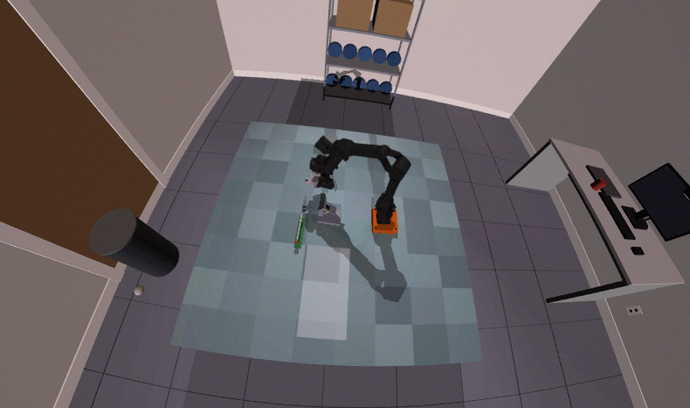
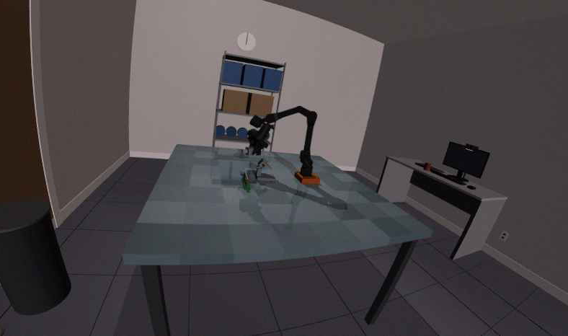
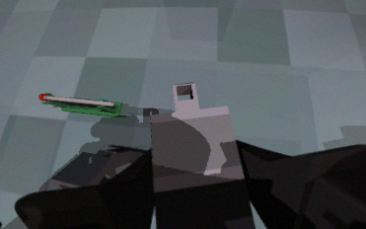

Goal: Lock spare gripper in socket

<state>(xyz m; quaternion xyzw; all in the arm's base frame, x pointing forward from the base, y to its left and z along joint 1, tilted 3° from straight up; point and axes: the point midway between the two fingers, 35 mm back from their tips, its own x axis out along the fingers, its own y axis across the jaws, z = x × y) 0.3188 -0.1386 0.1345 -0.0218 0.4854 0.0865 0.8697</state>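
Note:
My gripper (image 1: 318, 180) (image 2: 253, 148) (image 3: 189, 143) is shut on the spare gripper (image 3: 191, 133), a grey block whose square-holed spigot (image 3: 183, 93) points away from the wrist camera. I hold it in the air above the table, behind the mount. The grey mount (image 1: 330, 213) (image 2: 262, 174) (image 3: 92, 166) stands on the table in front of and below my gripper. The lock pin (image 1: 300, 228) (image 2: 247, 181) (image 3: 76, 101), a pale rod with a red head, lies on a green strip (image 3: 109, 109) on the table to the left of the mount, outside the socket.
The arm's orange base (image 1: 384, 223) (image 2: 307, 178) stands right of the mount. A shelf rack (image 1: 368, 50) (image 2: 249, 104) is behind the table, a dark bin (image 1: 134, 242) (image 2: 21, 254) to the left and a desk (image 1: 616, 222) (image 2: 445, 183) to the right.

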